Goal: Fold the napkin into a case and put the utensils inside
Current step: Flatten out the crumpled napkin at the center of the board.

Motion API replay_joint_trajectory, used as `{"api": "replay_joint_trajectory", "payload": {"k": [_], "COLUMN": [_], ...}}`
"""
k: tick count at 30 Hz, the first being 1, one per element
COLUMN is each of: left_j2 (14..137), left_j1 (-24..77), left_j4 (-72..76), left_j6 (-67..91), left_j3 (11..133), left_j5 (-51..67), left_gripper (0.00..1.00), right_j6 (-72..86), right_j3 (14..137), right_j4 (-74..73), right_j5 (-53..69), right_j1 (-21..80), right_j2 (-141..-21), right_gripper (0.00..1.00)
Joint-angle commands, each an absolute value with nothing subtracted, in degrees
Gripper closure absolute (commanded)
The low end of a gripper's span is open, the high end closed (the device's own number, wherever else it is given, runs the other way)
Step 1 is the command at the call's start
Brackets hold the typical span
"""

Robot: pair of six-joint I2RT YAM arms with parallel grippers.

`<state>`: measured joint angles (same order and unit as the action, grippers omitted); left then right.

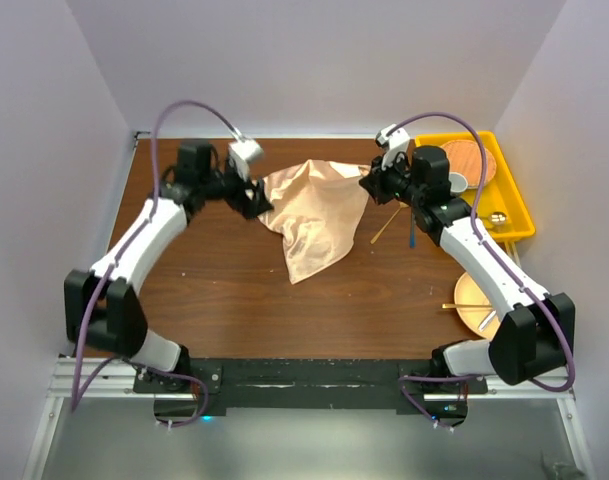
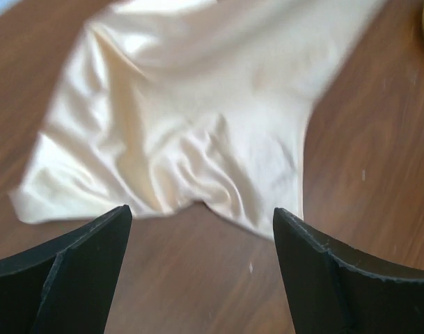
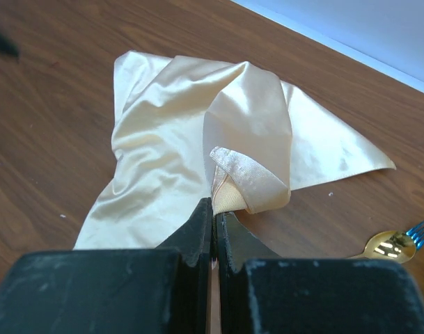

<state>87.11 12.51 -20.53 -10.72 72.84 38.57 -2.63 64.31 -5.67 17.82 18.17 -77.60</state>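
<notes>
at the back middle of the wooden table (image 1: 224, 290) sits the napkin (image 1: 314, 215), all bunched up and creased, definitely not folded into a case yet. one pointy end trails toward the near side, and the rest is heaped between the two arms.

right claw (image 3: 213, 209) is clamped tight on the napkin. in its wrist view the two fingers are pressed together with a folded bit of the peach cloth pinched at the tips. that bit is held up off the wood, so the cloth drapes away from it. from above, the claw is at the napkin's right edge.

left claw (image 2: 201, 211) is spread wide, gripping nothing. its fingers (image 2: 93, 271) frame a patch of bare wood, and the napkin's rumpled left edge lies just ahead of the tips. can't tell if they actually touch the cloth.

as for the utensils, a gold spoon (image 3: 386, 245) and a fork (image 3: 420, 229) with blue prongs lie side by side on the table just right of the napkin, apart from it. from overhead they're close under the right arm. another gold piece (image 1: 464, 306) lies on a round wooden plate (image 1: 471, 288) by that arm's elbow, well apart from the napkin.

the yellow tray (image 1: 519, 205) at the far right holds a second wood-toned plate (image 1: 469, 155) and a small gold thing (image 1: 497, 218), too tiny to make out.
</notes>
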Motion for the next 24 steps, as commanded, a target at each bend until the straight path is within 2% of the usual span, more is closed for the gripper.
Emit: {"api": "replay_joint_trajectory", "payload": {"k": [1, 3, 8, 13, 24], "left_j2": [78.94, 77.00, 78.66, 84.19, 93.24], "left_j1": [24.94, 28.73, 34.18, 36.47, 39.64], "left_j4": [-23.75, -19.10, -11.96, -8.35, -8.35], "left_j6": [-31.90, -31.03, -30.93, -33.39, -36.39], "left_j3": [58.83, 52.40, 47.38, 48.07, 51.59], "left_j5": [25.96, 24.18, 16.53, 15.38, 17.40], "left_gripper": [0.13, 0.14, 0.18, 0.23, 0.24], "right_j6": [1.93, 2.46, 2.37, 2.20, 1.58], "right_j3": [67.59, 68.11, 70.13, 70.66, 71.63], "right_j4": [-6.24, -6.59, -7.73, -8.52, -9.40], "right_j5": [12.83, 12.31, 10.99, 11.43, 10.02], "right_j1": [18.19, 18.19, 18.19, 18.19, 18.11], "right_j2": [-75.85, -76.90, -77.87, -77.78, -77.61], "right_gripper": [1.00, 1.00, 1.00, 1.00, 1.00]}}
